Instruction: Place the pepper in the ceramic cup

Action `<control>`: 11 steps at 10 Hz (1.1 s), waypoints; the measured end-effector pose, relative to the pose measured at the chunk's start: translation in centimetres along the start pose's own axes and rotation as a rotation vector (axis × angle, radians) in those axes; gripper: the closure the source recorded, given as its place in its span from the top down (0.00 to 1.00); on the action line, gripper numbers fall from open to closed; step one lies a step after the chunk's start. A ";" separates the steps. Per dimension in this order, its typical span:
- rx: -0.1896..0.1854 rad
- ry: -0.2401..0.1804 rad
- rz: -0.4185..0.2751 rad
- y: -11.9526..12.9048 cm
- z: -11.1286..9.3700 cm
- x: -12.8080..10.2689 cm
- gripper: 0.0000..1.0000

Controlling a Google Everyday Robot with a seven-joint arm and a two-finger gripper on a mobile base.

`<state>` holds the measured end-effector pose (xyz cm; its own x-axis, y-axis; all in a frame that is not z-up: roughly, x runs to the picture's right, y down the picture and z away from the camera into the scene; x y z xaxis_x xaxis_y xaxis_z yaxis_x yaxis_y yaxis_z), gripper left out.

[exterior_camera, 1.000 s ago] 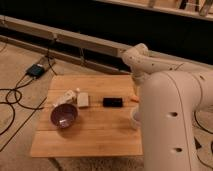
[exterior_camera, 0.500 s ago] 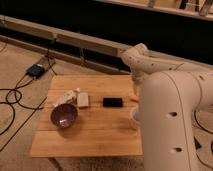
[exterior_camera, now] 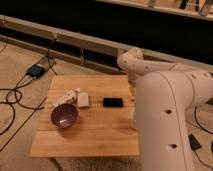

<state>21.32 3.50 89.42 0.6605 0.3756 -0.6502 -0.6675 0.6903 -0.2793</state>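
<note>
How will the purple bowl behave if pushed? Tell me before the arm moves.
The bowl looks wide and low, so it would probably slide on the wooden table rather than tip. Its rim keeps a clean round shape, so it is likely stiff. The gripper is at the table edge beside the robot's body, well away from it.

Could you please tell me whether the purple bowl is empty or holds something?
Empty: the purple bowl shows only its bare dark inside. The gripper hangs at the table's right edge, away from it.
</note>
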 end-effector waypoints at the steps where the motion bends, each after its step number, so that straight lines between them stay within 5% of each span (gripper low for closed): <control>1: -0.003 -0.002 -0.034 0.3 0.6 -0.4 0.65; 11: -0.080 0.051 -0.106 -2.1 6.2 2.1 0.65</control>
<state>26.24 6.68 93.03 0.7119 0.2695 -0.6486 -0.6214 0.6720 -0.4029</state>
